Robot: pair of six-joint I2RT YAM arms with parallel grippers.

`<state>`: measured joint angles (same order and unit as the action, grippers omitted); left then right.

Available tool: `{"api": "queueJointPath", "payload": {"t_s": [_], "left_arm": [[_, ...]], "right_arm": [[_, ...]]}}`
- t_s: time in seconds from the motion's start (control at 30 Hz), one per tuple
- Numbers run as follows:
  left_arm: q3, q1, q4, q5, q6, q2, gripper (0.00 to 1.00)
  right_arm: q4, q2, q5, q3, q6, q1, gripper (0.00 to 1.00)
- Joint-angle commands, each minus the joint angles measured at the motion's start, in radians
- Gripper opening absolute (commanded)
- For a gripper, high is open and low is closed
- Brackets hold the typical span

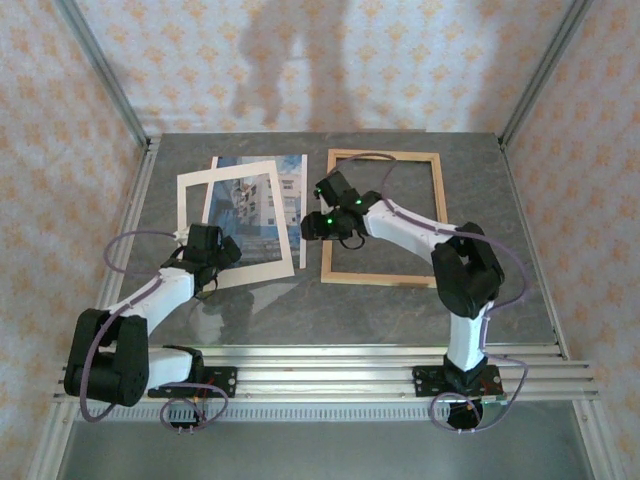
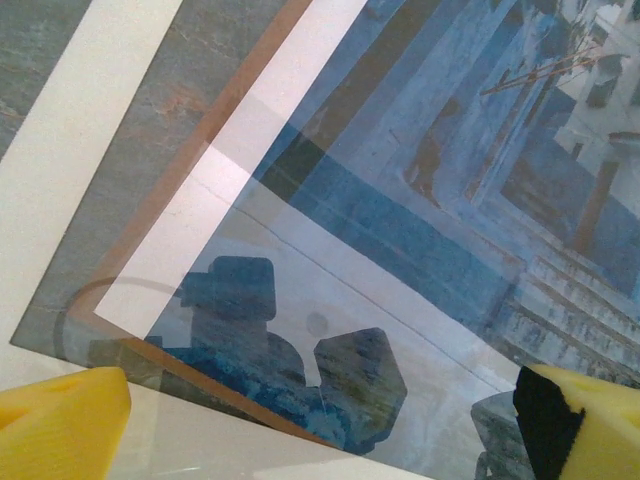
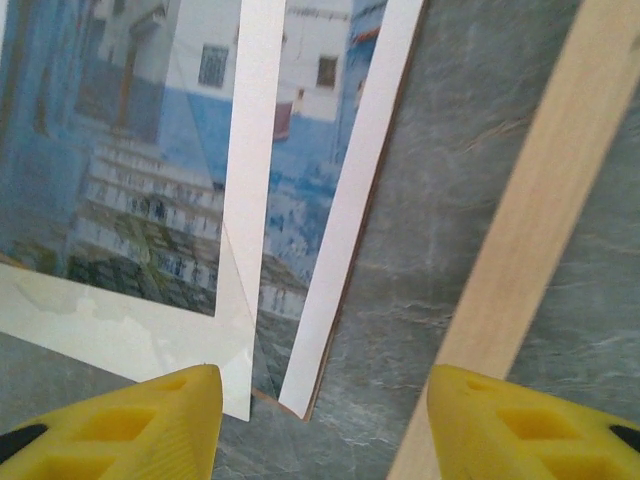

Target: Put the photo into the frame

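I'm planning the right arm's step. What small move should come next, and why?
Probably move the right tool left to the mat's lower right corner: it hovers open between photo and empty frame, while the mat still lies over the photo.

Blue photo (image 2: 450, 200) under cream mat (image 2: 80, 100)

Left end effector (image 2: 320, 425) spread wide, right end effector (image 3: 320, 420) partly parted, both empty

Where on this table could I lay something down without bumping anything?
Bare table lies between the frame and the near rails, and inside the frame. Crowded: the left, where mat overlaps photo, and the narrow gap beside the frame under the right tool.
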<state>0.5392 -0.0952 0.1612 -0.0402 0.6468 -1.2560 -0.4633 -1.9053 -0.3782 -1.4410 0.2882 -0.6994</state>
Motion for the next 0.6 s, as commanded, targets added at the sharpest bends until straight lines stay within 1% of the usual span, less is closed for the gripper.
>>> {"api": "queueJointPath", "payload": {"t_s": [0.0,0.27,0.37,0.57], "left_arm": [[-0.013,0.016,-0.037,0.000,-0.016,-0.019,1.00],[-0.024,0.026,-0.064,0.014,-0.017,-0.060,1.00],[-0.027,0.027,-0.070,0.016,-0.020,-0.067,1.00],[-0.027,0.026,-0.077,0.026,-0.025,-0.082,1.00]], "right_arm": [[-0.011,-0.039,-0.009,-0.055,0.018,-0.044,0.55],[-0.112,-0.157,0.004,-0.166,0.012,-0.117,0.51],[-0.131,-0.168,0.027,-0.170,0.009,-0.132,0.51],[-0.135,-0.199,0.033,-0.168,-0.003,-0.143,0.51]]}}
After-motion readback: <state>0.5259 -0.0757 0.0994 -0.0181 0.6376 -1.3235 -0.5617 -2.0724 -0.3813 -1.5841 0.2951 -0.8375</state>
